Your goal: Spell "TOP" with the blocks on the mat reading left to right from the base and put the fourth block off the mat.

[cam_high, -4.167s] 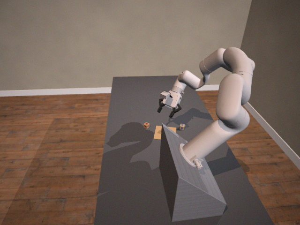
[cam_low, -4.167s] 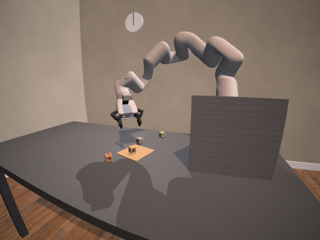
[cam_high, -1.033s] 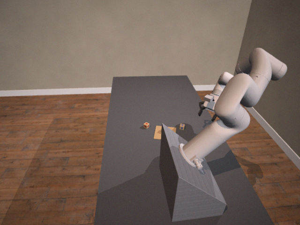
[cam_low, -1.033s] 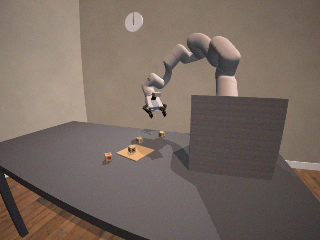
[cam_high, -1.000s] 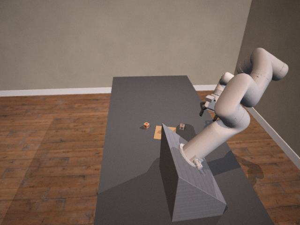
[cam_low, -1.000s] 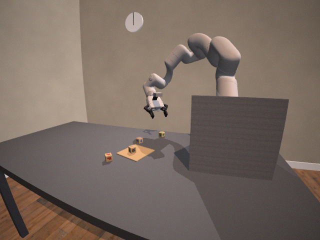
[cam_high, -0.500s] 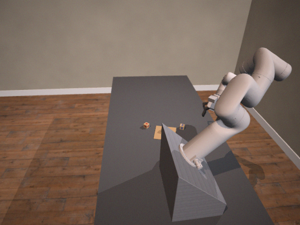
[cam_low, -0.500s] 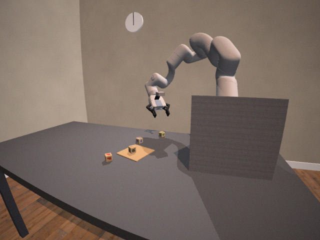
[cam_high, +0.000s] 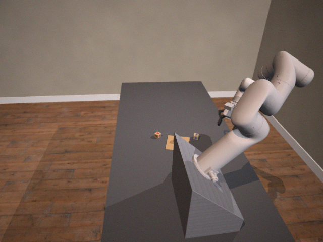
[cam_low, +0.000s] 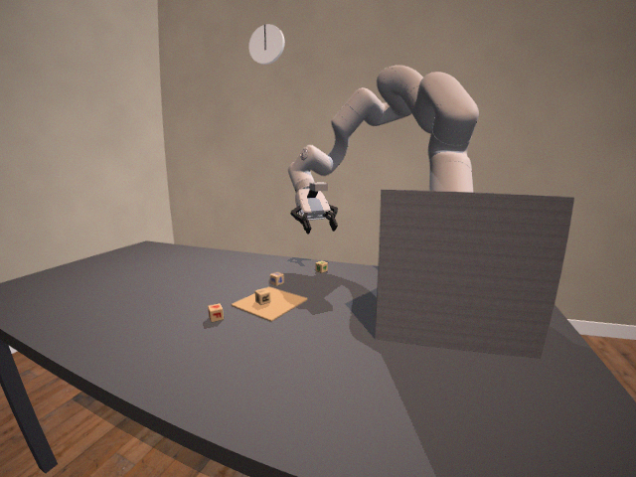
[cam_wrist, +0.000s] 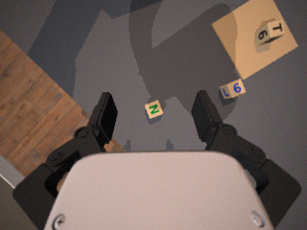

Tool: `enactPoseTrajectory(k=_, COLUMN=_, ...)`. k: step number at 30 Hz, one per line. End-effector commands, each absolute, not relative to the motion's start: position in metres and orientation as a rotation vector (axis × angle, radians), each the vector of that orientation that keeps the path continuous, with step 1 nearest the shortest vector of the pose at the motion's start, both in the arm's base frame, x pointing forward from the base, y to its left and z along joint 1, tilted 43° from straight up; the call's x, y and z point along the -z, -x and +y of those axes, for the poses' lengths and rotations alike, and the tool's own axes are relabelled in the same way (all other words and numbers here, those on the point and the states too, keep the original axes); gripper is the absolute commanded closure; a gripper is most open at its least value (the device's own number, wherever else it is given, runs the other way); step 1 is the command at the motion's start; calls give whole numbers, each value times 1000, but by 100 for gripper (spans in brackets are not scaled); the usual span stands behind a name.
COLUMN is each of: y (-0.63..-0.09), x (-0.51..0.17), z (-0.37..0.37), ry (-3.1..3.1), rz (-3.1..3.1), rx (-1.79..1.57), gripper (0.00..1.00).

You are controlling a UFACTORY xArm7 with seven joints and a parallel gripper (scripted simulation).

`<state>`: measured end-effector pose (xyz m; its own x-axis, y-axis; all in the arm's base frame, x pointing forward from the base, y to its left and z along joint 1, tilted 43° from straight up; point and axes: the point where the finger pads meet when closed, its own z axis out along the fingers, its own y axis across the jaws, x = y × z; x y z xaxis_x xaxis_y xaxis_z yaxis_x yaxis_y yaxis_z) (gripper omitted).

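My gripper (cam_low: 314, 221) (cam_wrist: 153, 101) (cam_high: 223, 120) is open and empty, high above the table near its right edge. Straight below it lies a block with a green N (cam_wrist: 153, 109) (cam_low: 321, 266) on the bare table. A block with blue marks (cam_wrist: 232, 89) (cam_low: 276, 278) (cam_high: 196, 135), showing L and 6, lies just off the mat. The tan mat (cam_wrist: 235, 34) (cam_low: 284, 303) (cam_high: 168, 146) carries a block (cam_wrist: 270, 34) (cam_low: 262, 295) with T on top. A block with a red letter (cam_low: 216, 311) (cam_high: 157, 134) lies off the mat on its far side. In the top view the pedestal hides the T block.
The grey wedge-shaped pedestal (cam_high: 203, 203) (cam_low: 462, 266) that bears the arm stands close to the mat. The table edge and wooden floor (cam_wrist: 29, 101) lie right beside the N block. A round clock (cam_low: 266, 43) hangs on the wall.
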<state>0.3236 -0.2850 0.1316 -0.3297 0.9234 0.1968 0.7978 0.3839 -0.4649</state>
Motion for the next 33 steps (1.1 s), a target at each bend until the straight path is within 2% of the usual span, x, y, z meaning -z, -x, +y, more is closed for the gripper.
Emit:
enactPoseTrajectory(k=1, y=-325, x=-132, z=-284, ry=1483, rz=-2226, rx=-397, gripper=0)
enactPoseTrajectory(k=27, y=-325, x=-133, z=-285, ry=1482, rz=-2227, rx=-403, gripper=0)
enactPoseTrajectory(k=33, y=-308, x=-139, z=-301, ry=1439, rz=-2293, rx=-615, gripper=0)
